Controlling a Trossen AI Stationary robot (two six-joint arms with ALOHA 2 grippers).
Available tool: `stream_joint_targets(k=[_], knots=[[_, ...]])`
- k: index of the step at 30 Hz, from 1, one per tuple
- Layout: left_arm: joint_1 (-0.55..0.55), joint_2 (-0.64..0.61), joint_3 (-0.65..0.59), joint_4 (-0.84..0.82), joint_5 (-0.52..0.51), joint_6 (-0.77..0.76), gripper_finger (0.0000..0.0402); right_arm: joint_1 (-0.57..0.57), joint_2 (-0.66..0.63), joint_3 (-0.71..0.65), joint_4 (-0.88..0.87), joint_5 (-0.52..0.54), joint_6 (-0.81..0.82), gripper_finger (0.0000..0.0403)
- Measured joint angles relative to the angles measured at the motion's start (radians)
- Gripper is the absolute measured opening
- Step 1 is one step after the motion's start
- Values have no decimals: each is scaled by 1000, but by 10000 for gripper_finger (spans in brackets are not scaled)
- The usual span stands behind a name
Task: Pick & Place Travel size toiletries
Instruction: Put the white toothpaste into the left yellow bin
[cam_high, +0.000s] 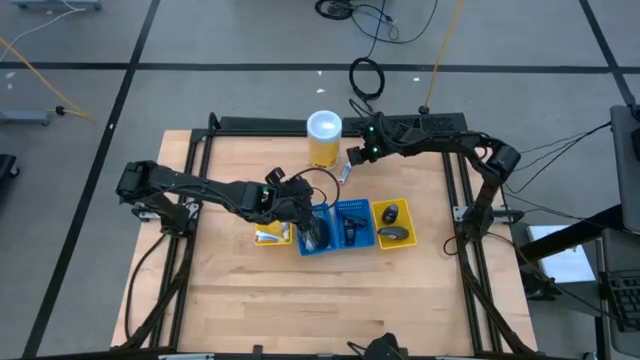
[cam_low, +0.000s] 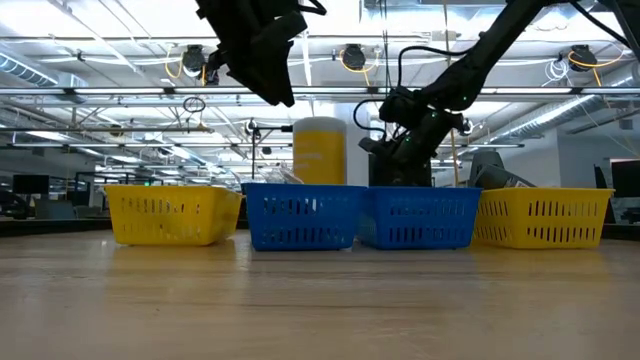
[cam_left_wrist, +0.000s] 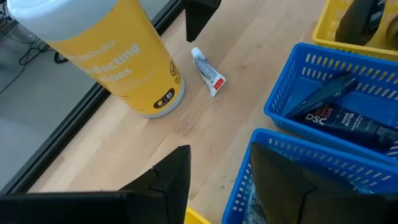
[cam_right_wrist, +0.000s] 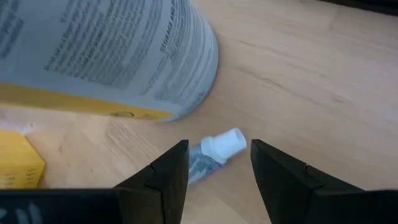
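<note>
A little white tube (cam_right_wrist: 214, 152) with blue marks and a white cap lies flat on the table beside the yellow canister (cam_high: 324, 138); it also shows in the left wrist view as the tube (cam_left_wrist: 207, 72). My right gripper (cam_right_wrist: 217, 167) is open, low over it, one finger on each side and not touching. My left gripper (cam_left_wrist: 219, 180) is open and hovers high over the left blue tray (cam_high: 318, 237). Short dark tubes (cam_left_wrist: 348, 115) lie in the second blue tray (cam_high: 352, 223). Dark oval pieces (cam_high: 392, 222) rest in the right yellow tray.
Four trays stand in a row: yellow (cam_low: 170, 215), blue (cam_low: 300, 215), blue (cam_low: 420, 215), yellow (cam_low: 540, 215). The tall canister stands upright just behind them, close to the right gripper (cam_high: 352, 158). Bare wood lies toward the near edge. A black frame rail edges the table.
</note>
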Motion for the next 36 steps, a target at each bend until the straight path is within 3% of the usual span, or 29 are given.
stream_joint_targets(k=[21, 27, 32, 36], knots=[[0, 0, 0, -1, 5, 1, 166, 1, 120, 0, 96, -57, 105, 164], [0, 0, 0, -2, 5, 4, 166, 2, 115, -1, 97, -102, -22, 164], [0, 0, 0, -4, 5, 4, 166, -1, 115, -1, 86, -240, -96, 164], [0, 0, 0, -4, 5, 4, 166, 0, 115, -1, 79, -267, -143, 164]])
